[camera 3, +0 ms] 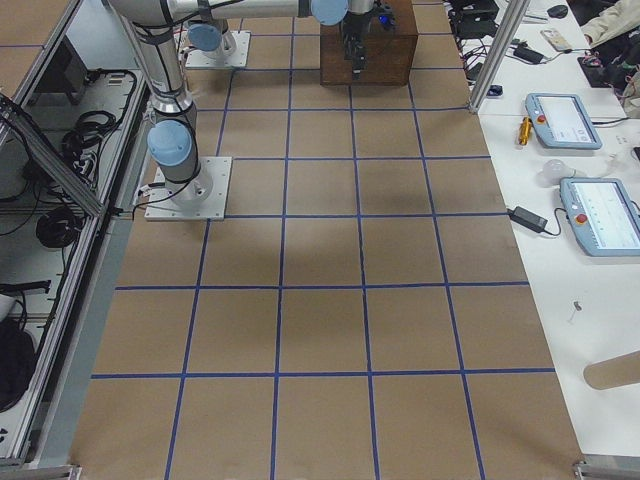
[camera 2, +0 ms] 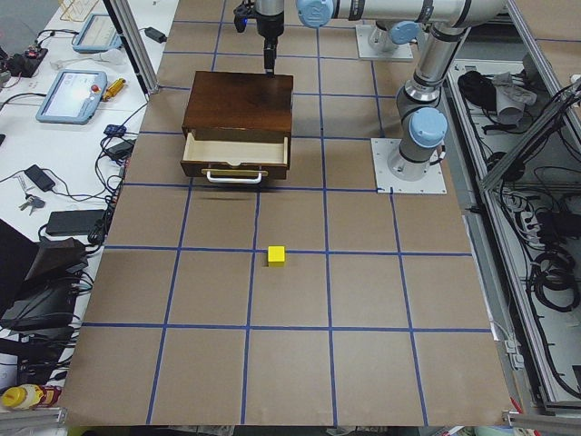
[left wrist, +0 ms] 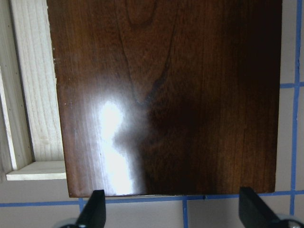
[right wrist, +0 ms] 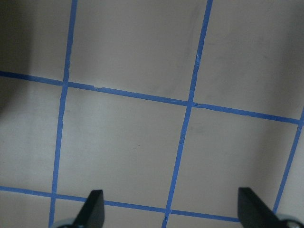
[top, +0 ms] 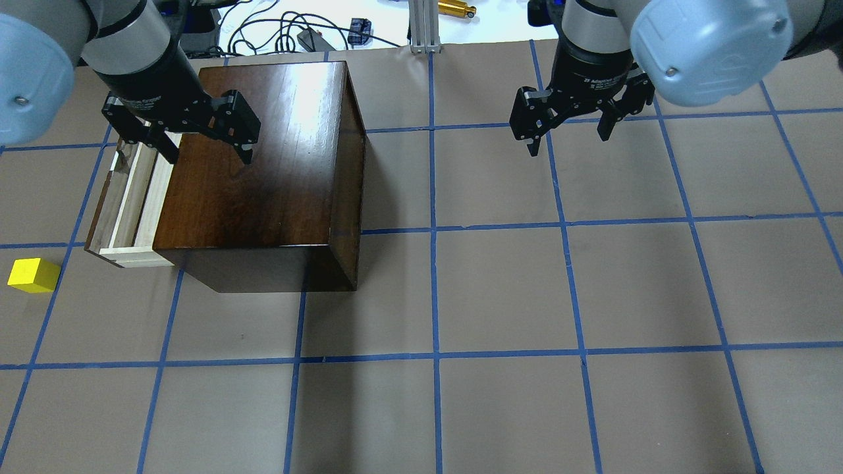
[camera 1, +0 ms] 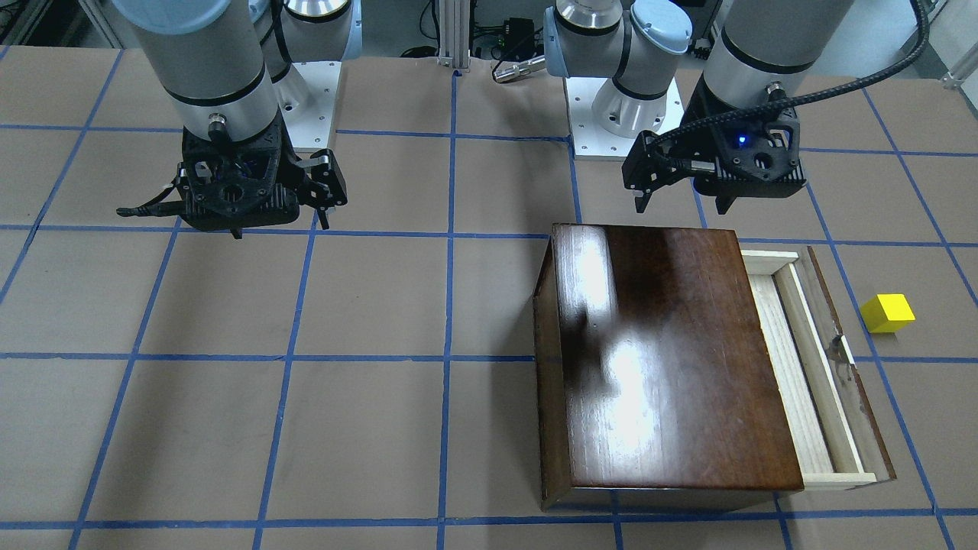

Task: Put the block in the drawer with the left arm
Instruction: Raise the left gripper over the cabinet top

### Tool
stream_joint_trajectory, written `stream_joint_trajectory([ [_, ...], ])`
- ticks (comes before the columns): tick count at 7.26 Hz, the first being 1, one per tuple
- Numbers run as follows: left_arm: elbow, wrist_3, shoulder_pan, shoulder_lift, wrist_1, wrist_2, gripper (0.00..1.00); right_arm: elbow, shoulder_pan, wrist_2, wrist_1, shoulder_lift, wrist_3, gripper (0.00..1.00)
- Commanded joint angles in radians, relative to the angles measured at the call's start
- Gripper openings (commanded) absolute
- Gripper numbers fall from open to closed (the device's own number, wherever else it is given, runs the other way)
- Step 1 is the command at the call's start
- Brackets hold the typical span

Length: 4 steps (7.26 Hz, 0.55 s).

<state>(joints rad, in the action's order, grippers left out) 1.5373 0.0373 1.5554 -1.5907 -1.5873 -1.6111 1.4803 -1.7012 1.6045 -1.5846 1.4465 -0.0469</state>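
The left claw [top: 207,155] is held spread and empty, with nothing between its fingers, above the rear edge of the glossy box [top: 263,164]. From there the drawer [top: 132,197] is met first: it is pulled partly open at the box's outer side. The block [top: 33,275] is found further out the same way, past the drawer's front panel and apart from it, resting on the worktop [top: 500,296]. As a cube, it offers no long axis. The left arm is judged by far the nearer. The right claw [top: 568,131], also spread and empty, is hung over bare worktop, well apart on the other side of the box.

In the left wrist view only the box top and a strip of drawer are shown; the block is missed. In the exterior left view the drawer's pale inside is laid open, with the block in front of it.
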Motion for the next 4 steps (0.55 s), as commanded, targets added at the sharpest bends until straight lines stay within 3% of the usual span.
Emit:
stream_joint_trajectory([
  [1,0.000,-0.010,0.000,-0.003,0.009,0.000,1.00,0.000,0.000,0.000,0.000,0.000,-0.001,1.00],
  [4,-0.006,0.021,-0.020,-0.012,0.012,0.034,1.00,0.000,0.000,0.000,0.000,0.000,-0.001,1.00],
])
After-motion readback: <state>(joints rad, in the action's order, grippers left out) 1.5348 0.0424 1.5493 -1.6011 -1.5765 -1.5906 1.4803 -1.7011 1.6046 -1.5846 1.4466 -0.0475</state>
